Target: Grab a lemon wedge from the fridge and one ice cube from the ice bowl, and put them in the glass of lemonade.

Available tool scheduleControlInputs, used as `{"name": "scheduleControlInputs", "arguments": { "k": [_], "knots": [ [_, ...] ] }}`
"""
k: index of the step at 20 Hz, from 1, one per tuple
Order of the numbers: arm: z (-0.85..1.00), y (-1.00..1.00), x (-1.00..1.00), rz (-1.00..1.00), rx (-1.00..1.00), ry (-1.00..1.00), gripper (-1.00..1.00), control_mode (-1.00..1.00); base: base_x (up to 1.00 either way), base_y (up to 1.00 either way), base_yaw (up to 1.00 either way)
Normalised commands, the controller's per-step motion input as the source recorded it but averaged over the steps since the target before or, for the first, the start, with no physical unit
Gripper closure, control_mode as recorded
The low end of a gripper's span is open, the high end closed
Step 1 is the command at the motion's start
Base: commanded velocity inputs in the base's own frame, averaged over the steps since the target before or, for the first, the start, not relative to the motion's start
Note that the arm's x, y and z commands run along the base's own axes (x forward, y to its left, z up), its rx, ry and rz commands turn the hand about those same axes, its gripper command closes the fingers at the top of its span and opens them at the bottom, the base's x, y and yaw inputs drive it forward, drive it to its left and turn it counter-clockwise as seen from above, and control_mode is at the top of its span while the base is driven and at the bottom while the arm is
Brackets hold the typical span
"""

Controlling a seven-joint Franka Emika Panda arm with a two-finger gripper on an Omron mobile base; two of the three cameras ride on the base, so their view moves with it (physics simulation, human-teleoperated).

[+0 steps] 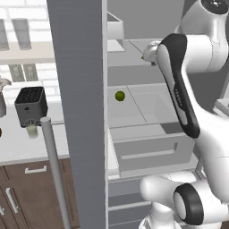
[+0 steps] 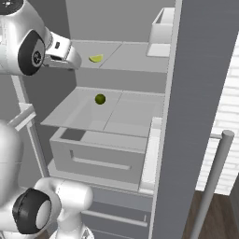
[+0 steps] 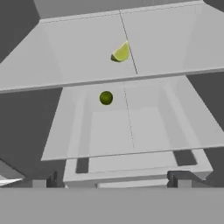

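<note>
The fridge [image 1: 78,89] stands with its door open. On its upper shelf lies the lemon wedge [image 3: 121,53], a small yellow-green piece, also seen as the wedge [image 2: 95,58] just right of my hand. My gripper [image 3: 111,180] hangs in front of and above that shelf, open, with nothing between its fingertips [image 3: 177,178], and short of the wedge. The glass of lemonade [image 1: 31,130] stands on the counter left of the fridge, in front of the black toaster [image 1: 31,105]. The ice cube and ice bowl are out of view.
A dark green ball [image 3: 106,97] rests on the shelf below, over a grey drawer [image 2: 98,161]. The open door's bar handle [image 1: 53,170] juts out at the left, and the other door [image 2: 200,93] stands at the right. A door bin [image 2: 161,28] sits high up.
</note>
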Motion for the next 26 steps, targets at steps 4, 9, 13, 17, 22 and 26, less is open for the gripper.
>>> {"name": "scheduleControlInputs", "arguments": {
  "k": [4,9,13,17,22,26],
  "knots": [
    [0.07,-0.18,0.77,0.00,0.00,-0.10,-1.00,-1.00,0.00,0.00,0.00],
    [0.11,0.00,0.98,0.00,0.00,0.03,-1.00,-1.00,0.00,0.00,0.00],
    [0.00,0.00,0.96,-0.01,-0.02,0.06,-1.00,-1.00,0.00,0.00,0.00],
    [0.00,-0.04,0.24,-0.10,0.00,0.07,-1.00,-1.00,0.00,0.00,0.00],
    [-0.06,-0.03,0.30,-0.14,0.00,0.07,-1.00,-1.00,0.00,0.00,0.00],
    [-0.37,0.00,0.54,-0.08,0.00,0.02,-1.00,-1.00,0.00,0.00,0.00]
  ]
}}
